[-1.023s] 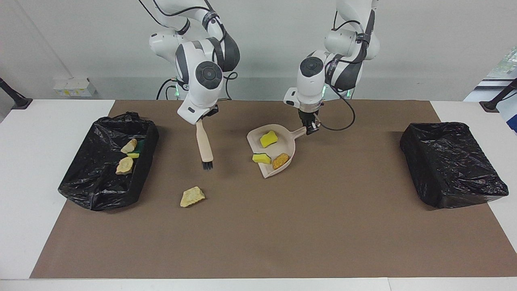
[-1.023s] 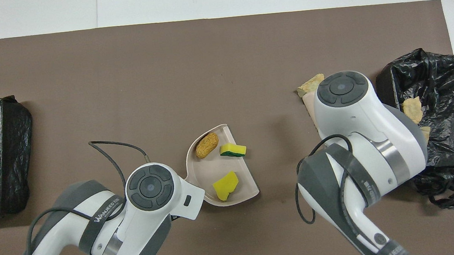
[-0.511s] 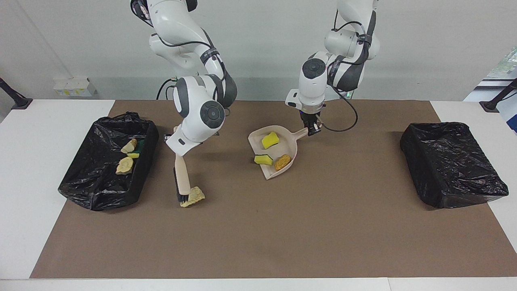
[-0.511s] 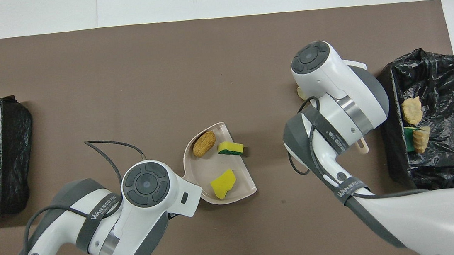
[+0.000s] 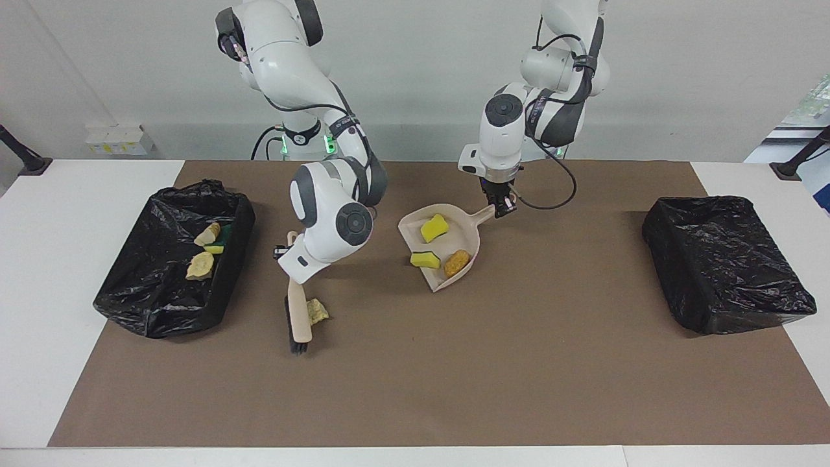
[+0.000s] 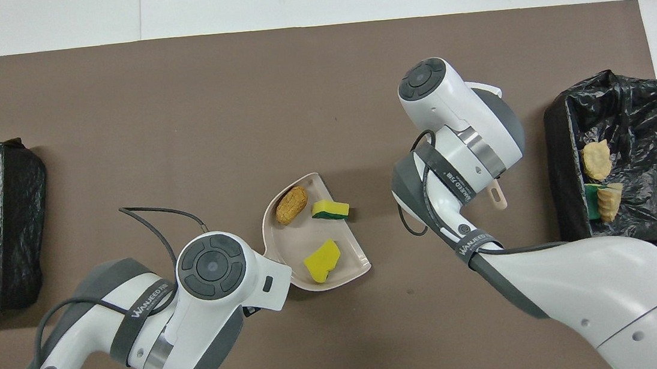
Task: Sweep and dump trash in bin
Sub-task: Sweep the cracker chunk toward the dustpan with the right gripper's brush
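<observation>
While three scraps already lie in the bin (image 5: 170, 259) at the right arm's end of the table, the sweeping is about half done. Three more scraps sit in the dustpan (image 5: 470, 256), whose handle the left gripper (image 5: 500, 206) is clamped on: a yellow sponge (image 5: 433, 227), a second sponge (image 5: 425, 259) at the pan's lip and a brown piece (image 5: 456, 261). One pale lump (image 5: 316, 311) lies on the mat (image 5: 415, 389), touching the brush (image 5: 299, 322) that the right gripper (image 5: 290, 250) has closed on. By my reading, that lump must cross bare mat to the pan, then the load gets dumped. Nothing blocks the path. A second bin (image 5: 723, 263) stands at the left arm's end.
</observation>
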{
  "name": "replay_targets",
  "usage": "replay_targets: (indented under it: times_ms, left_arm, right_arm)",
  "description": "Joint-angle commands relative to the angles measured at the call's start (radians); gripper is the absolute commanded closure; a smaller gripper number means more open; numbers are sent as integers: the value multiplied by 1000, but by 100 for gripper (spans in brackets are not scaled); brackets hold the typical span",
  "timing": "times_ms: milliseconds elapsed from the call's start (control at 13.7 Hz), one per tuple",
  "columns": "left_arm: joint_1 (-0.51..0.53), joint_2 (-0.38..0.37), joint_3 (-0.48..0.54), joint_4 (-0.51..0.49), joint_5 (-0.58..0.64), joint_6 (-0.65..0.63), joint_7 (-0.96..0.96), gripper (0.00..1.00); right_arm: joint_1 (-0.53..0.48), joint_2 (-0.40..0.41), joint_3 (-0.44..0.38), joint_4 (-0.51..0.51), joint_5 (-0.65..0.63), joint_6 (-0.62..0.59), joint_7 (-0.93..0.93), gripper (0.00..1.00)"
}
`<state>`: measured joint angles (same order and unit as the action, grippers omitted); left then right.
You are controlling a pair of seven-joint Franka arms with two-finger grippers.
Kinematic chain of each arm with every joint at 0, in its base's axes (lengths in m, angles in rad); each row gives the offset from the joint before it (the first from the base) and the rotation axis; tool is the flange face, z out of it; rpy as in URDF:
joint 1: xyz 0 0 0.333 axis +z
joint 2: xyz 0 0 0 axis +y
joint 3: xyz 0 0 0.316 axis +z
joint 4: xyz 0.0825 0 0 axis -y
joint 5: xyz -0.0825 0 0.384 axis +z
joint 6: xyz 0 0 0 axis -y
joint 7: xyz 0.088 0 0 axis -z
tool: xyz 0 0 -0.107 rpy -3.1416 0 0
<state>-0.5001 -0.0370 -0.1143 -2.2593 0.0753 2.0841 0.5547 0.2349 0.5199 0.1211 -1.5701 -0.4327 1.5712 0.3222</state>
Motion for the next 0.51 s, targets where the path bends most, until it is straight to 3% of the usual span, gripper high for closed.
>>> replay_targets:
  times_ms: [0,438]
  left_arm:
    - [12,-4,-5,-6,14,-6,-19,100]
    - [12,-4,-5,-9,14,-1,-16,100]
  right_arm:
    - [12,-41,23,-54,92,13,-92,100]
    - [15,-96,184,-81,261,-55,-169,100]
